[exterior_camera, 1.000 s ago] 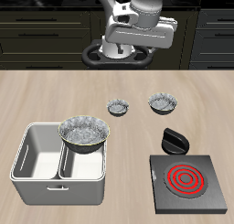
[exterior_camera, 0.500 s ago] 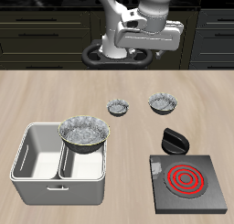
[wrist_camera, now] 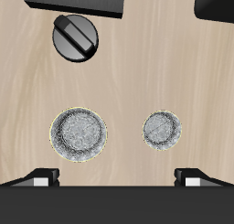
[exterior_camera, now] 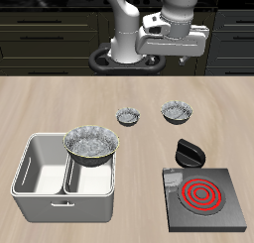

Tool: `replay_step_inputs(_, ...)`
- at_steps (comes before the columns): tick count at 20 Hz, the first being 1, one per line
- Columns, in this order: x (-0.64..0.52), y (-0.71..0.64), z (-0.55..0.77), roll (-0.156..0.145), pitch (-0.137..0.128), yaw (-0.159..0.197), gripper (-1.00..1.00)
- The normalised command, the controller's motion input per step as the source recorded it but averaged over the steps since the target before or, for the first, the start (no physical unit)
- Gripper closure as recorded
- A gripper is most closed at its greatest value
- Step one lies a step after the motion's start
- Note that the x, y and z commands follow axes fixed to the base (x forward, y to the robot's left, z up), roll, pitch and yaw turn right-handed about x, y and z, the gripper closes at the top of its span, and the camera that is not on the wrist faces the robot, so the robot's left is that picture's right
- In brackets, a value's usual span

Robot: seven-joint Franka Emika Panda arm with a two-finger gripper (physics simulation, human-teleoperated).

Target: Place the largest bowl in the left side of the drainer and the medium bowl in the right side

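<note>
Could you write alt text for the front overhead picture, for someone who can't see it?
A wide speckled grey metal bowl sits in one compartment of a pale rectangular two-part tub on a wooden table. Two smaller matching bowls stand behind; the robot's hand hangs high above.

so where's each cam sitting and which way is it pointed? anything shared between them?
Exterior view: in front of and above the table, facing the robot's base; shows the arm and hand raised at the back, the largest bowl in the drainer, the hotplate.
Wrist view: on the hand, looking straight down at the table; only its fingertips show.
Shared: the medium bowl, the smallest bowl, the black knob.
</note>
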Motion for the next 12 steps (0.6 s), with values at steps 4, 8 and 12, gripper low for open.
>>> replay_step_inputs(4, 0.01, 0.12, -0.08, -0.006, 0.028, -0.01, -1.0)
replay_step_inputs(8, -0.01, 0.01, -0.08, -0.014, -0.002, -0.001, -1.0)
replay_step_inputs(12, 0.01, 0.03, -0.27, -0.014, 0.007, 0.019, -1.0)
